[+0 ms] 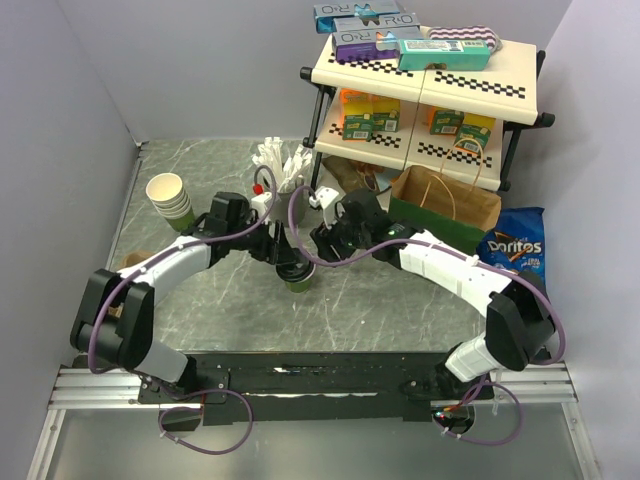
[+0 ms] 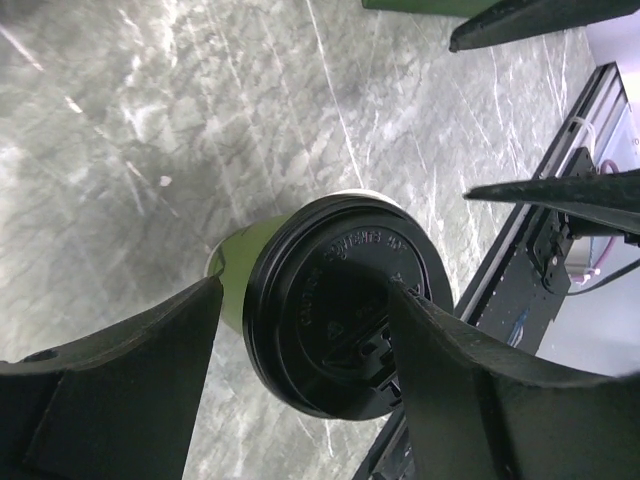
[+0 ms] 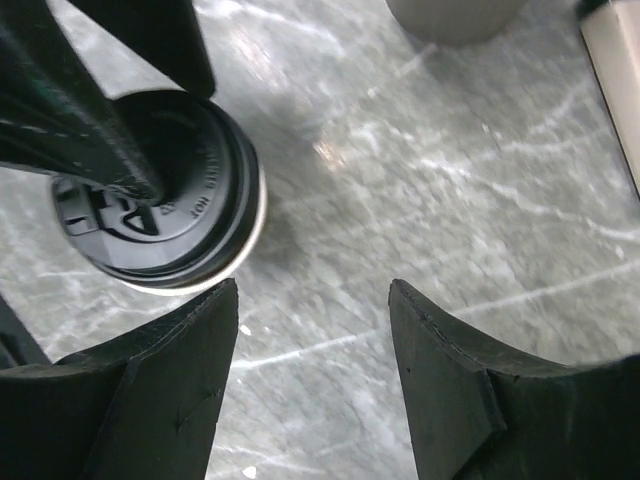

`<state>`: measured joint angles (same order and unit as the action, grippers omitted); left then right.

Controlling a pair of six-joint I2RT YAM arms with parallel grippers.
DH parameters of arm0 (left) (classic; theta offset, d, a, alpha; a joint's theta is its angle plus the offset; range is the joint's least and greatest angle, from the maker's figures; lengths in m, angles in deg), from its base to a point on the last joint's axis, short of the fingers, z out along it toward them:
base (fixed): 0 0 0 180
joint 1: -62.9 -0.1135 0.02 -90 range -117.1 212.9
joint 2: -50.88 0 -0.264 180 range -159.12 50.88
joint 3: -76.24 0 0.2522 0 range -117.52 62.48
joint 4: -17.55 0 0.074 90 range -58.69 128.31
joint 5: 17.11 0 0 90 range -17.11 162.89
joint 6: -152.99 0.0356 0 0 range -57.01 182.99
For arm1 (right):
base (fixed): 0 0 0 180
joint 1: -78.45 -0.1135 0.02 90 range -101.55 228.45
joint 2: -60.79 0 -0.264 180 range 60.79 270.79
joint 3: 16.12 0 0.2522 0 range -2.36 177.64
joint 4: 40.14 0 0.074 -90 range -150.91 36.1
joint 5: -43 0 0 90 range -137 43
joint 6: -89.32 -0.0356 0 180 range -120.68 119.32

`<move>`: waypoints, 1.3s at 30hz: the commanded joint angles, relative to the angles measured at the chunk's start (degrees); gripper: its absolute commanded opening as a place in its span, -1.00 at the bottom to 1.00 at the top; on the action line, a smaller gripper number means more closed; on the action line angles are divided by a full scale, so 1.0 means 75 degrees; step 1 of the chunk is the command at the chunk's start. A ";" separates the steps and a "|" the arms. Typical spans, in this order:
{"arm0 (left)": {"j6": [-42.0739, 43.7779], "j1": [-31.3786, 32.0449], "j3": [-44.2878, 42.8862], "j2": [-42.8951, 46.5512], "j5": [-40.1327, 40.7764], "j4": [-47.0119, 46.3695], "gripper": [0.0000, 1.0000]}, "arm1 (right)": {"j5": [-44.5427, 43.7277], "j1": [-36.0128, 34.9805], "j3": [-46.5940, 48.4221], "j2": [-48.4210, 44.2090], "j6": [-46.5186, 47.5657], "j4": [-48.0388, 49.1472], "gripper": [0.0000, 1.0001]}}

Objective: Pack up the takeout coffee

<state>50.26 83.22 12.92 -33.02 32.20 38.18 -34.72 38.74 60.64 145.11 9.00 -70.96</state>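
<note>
The takeout coffee (image 1: 297, 277), a green paper cup with a black lid, stands upright on the marble table between the two arms. In the left wrist view its lid (image 2: 335, 325) fills the space between my left gripper's (image 2: 305, 288) open fingers. One finger (image 2: 470, 390) lies across the lid's edge, and a strip of green cup wall shows beside the other finger (image 2: 140, 390). My left gripper (image 1: 283, 258) hovers right over the cup. My right gripper (image 3: 312, 288) is open over bare table, with the coffee (image 3: 170, 200) just left of its left finger. From above, the right gripper (image 1: 322, 243) sits just right of the cup.
A stack of cream paper cups (image 1: 170, 197) stands at the left. A grey holder of white cutlery (image 1: 283, 172) sits behind the grippers. An open brown paper bag (image 1: 445, 205), a Doritos bag (image 1: 515, 245) and a snack shelf (image 1: 430, 80) fill the right back.
</note>
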 commanded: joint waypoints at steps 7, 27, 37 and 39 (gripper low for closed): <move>0.0279 0.0209 -0.0762 -0.0356 -0.0013 0.0314 0.43 | -0.0207 0.0044 0.0060 0.0465 -0.0071 -0.0327 0.33; 0.0279 0.0596 -0.1091 -0.0755 0.0268 0.0630 0.41 | 0.0789 0.0091 0.0564 0.1227 -0.1008 -0.0690 0.32; 0.0350 0.0643 -0.1314 -0.0966 0.0398 0.0794 0.41 | 0.0953 0.0196 0.0670 0.1414 -0.1266 -0.0620 0.34; 0.0327 0.0643 -0.1337 -0.0966 0.0269 0.0759 0.40 | 0.1187 0.0336 0.0670 0.1450 -0.1547 -0.0632 0.35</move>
<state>51.40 87.37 4.46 -39.40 33.73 43.17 -28.91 39.88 62.37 154.50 1.15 -76.87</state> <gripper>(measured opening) 0.706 0.668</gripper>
